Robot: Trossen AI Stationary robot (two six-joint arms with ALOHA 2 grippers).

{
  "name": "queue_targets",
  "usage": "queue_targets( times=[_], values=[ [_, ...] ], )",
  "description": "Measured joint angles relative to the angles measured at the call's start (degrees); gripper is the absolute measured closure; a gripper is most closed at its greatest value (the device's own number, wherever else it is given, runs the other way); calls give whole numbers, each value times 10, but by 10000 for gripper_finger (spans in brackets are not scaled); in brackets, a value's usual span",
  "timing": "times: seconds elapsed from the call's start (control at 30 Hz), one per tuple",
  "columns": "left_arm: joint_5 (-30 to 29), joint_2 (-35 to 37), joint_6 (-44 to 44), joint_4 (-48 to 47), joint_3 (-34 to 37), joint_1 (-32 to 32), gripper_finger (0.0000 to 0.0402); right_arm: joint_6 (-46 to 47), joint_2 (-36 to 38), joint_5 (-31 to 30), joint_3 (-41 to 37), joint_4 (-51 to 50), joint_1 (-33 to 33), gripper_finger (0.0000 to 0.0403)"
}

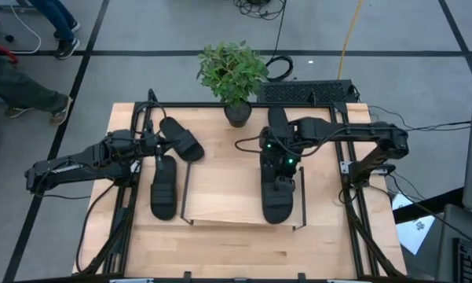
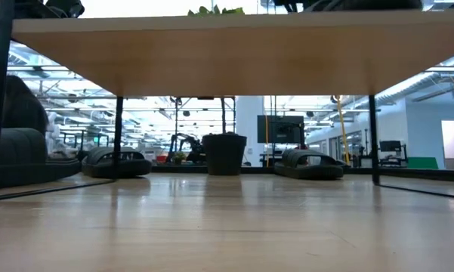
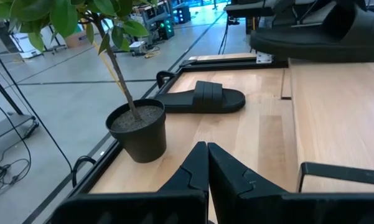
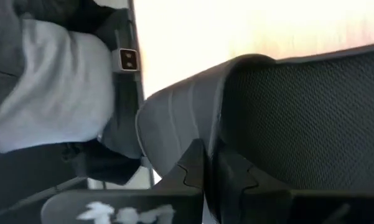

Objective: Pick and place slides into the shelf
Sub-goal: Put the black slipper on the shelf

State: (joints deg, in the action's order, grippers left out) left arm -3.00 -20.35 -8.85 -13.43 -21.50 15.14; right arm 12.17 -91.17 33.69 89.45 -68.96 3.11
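The shelf (image 1: 220,189), a light wood board on black wire end frames, stands mid-table. One black slide (image 1: 279,196) lies lengthwise on its right part. My right gripper (image 4: 205,165) is shut, slanting down over this slide, with its tips at the ribbed strap (image 4: 174,118). A second slide (image 1: 163,189) lies sole-down on the table left of the shelf. A third (image 1: 182,137) lies slanted near the shelf's far left corner. Another (image 1: 277,122) lies at the far side, partly under the right arm. My left gripper (image 1: 159,147) hovers shut and empty between the two left slides. My right gripper's shut fingertips (image 4: 196,155) stand right at the edge of the strap (image 4: 202,134) of the slide on the shelf, coming from above at a slant. I cannot tell whether they touch it. The slide lies flat on the board.
A potted plant (image 1: 234,79) stands at the table's far edge, between the two far slides. The pot (image 3: 137,130) shows ahead of my left gripper. Black frame rails (image 1: 353,212) run along the table's left and right sides. A person's legs (image 1: 31,94) show beyond the far left corner.
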Motion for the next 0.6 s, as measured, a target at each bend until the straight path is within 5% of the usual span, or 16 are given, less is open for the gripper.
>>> queue_targets(
  times=[0.43, 0.6],
  values=[
    [-1, 0, -1, 0, 0, 0, 396, 110, 84, -48, -33, 70, 1, 399],
    [-1, 0, -1, 0, 0, 0, 396, 120, 89, -22, -46, 74, -7, 399]
  ],
)
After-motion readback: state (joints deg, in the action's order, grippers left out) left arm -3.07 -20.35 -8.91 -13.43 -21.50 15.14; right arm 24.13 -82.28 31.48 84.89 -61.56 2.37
